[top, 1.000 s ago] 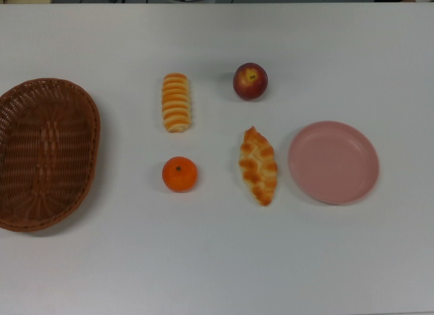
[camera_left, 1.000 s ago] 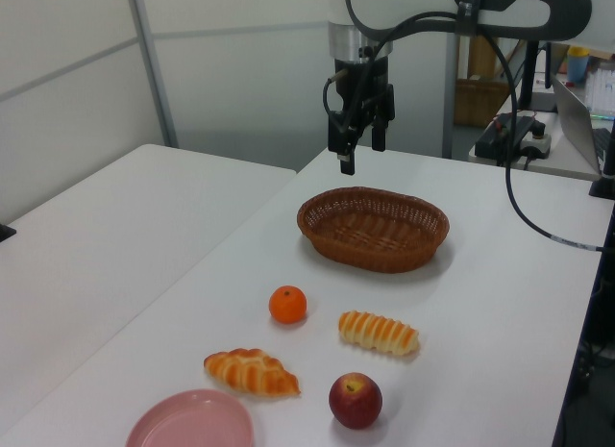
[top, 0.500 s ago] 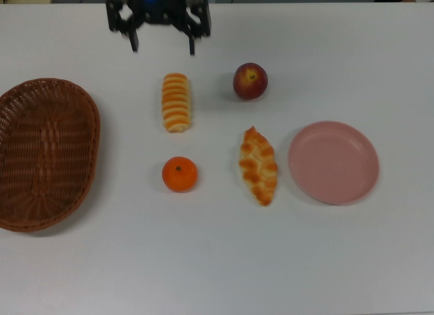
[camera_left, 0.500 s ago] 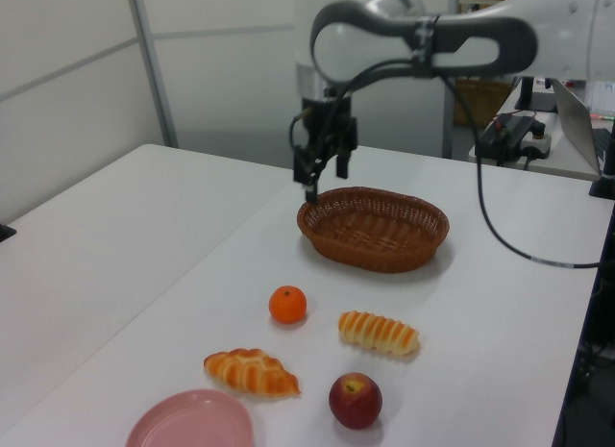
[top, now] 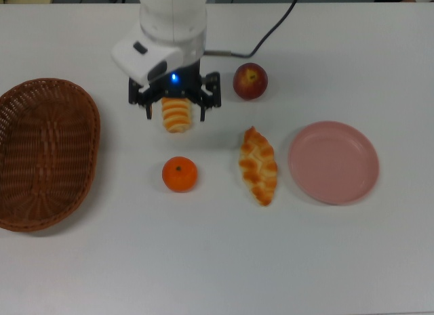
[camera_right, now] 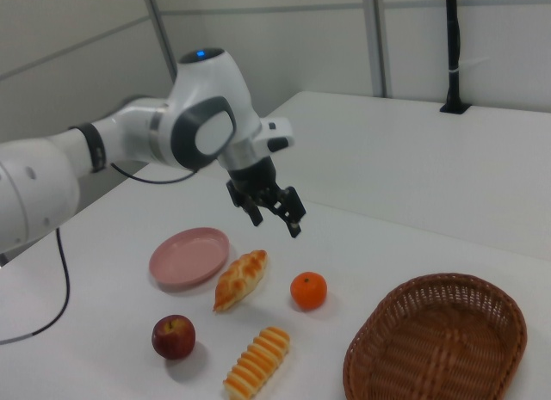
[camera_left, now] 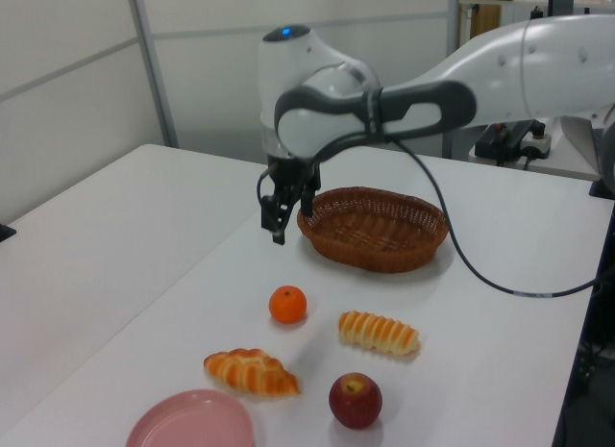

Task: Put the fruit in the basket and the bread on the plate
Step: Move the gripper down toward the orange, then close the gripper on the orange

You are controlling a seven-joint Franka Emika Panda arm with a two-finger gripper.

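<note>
Gripper [top: 175, 113] hangs above the white worktop [top: 203, 261], jaws spread wide and holding nothing. In the top view it overlaps the striped roll [top: 177, 115], one finger showing on each long side of it, but the left view puts the gripper [camera_left: 282, 219] high, well above the table and closer to the wicker basket [camera_left: 374, 227], so it is not down at the roll. Striped roll lies flat mid-table, long axis running from the worktop's far edge toward its near edge in the top view; jaw opening runs across that axis, a reasonable line-up for a pinch across the narrow width if the roll is the target. Mandarin [top: 180, 174] sits just nearward of the roll, apple [top: 250, 81] to the top view's right of the gripper, braided loaf [top: 258, 165] beside the pink plate [top: 333, 162], near but not touching it. Basket is empty at the worktop's edge on the top view's left, plate empty toward the top view's right. Nothing placed yet. Judgement: the next move calls for a descent with the target kept centred between the fingers; which object that is stays uncertain, since the roll and the mandarin are both candidates in the right view [camera_right: 308, 291].
</note>
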